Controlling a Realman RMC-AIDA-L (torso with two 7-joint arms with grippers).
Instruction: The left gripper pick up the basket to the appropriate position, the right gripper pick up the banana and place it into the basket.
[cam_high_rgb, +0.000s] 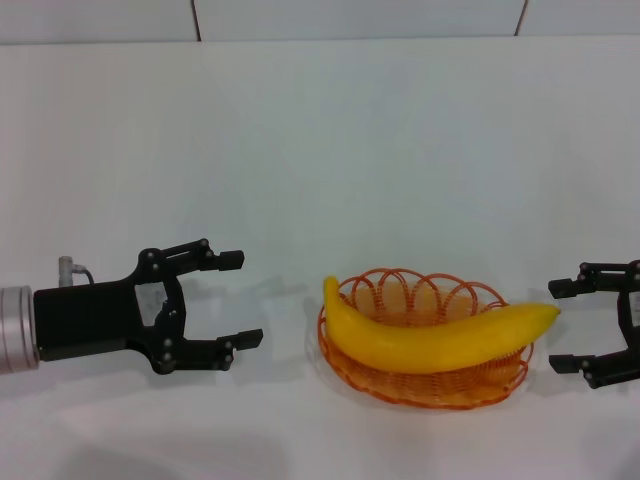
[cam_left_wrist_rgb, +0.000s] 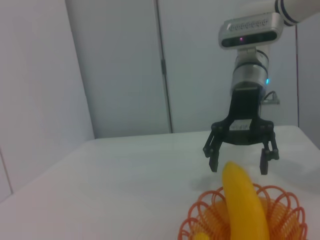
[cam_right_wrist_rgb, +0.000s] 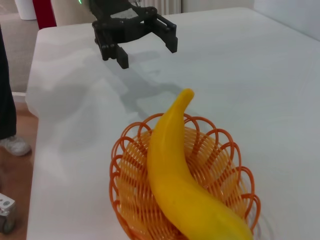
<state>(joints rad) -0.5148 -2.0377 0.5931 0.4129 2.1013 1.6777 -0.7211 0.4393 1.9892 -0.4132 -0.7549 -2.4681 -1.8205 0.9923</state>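
The orange wire basket (cam_high_rgb: 420, 385) stands on the white table, right of centre in the head view. The yellow banana (cam_high_rgb: 440, 335) lies across it, both ends resting over the rim. My left gripper (cam_high_rgb: 240, 298) is open and empty, a short way left of the basket. My right gripper (cam_high_rgb: 562, 325) is open and empty, just right of the banana's tip. The left wrist view shows the banana (cam_left_wrist_rgb: 244, 207), the basket (cam_left_wrist_rgb: 285, 220) and the right gripper (cam_left_wrist_rgb: 239, 162) beyond them. The right wrist view shows the banana (cam_right_wrist_rgb: 180, 175), the basket (cam_right_wrist_rgb: 130, 195) and the left gripper (cam_right_wrist_rgb: 147, 52).
The white table (cam_high_rgb: 320, 150) stretches back to a white wall. In the right wrist view the table's edge (cam_right_wrist_rgb: 31, 150) drops to the floor, where a person's shoe (cam_right_wrist_rgb: 15, 145) stands.
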